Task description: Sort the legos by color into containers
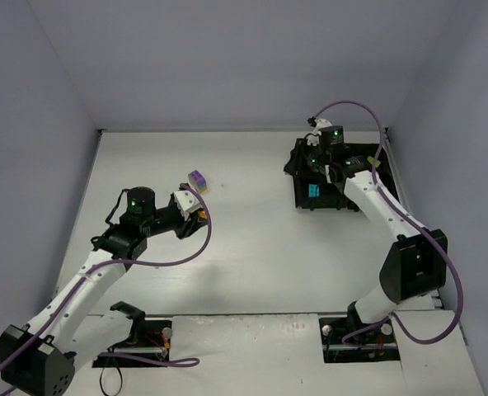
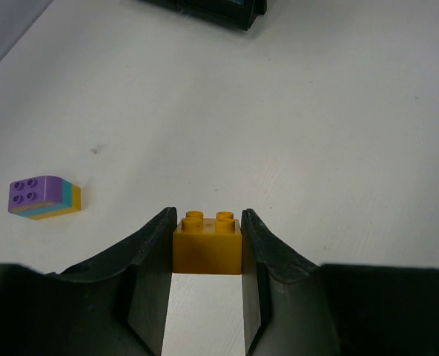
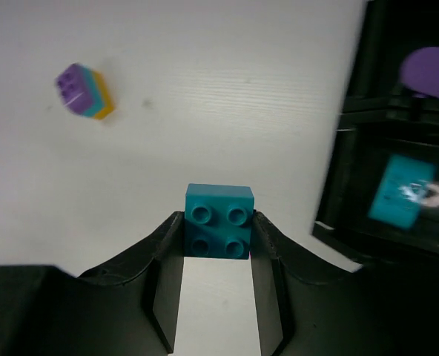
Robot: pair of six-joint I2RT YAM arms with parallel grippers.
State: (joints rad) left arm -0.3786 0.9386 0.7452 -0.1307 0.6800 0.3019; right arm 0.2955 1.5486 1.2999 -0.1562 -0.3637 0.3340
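Note:
My left gripper (image 2: 208,219) is shut on an orange lego (image 2: 207,243), studs up, held just above the table (image 1: 201,217). A small stack of purple, cyan and orange legos (image 2: 44,196) lies on the table to its left (image 1: 197,180). My right gripper (image 3: 219,222) is shut on a cyan lego (image 3: 219,221) at the left edge of the black tray (image 3: 353,159). In the tray lie a cyan lego (image 3: 402,191) and a purple oval lego (image 3: 429,72). From above, the right gripper (image 1: 310,162) hangs over the tray (image 1: 326,207), hiding part of it.
Grey walls close the table on three sides. The arm bases and their cables sit at the near edge. The tray's corner (image 2: 205,11) shows far ahead of the left gripper.

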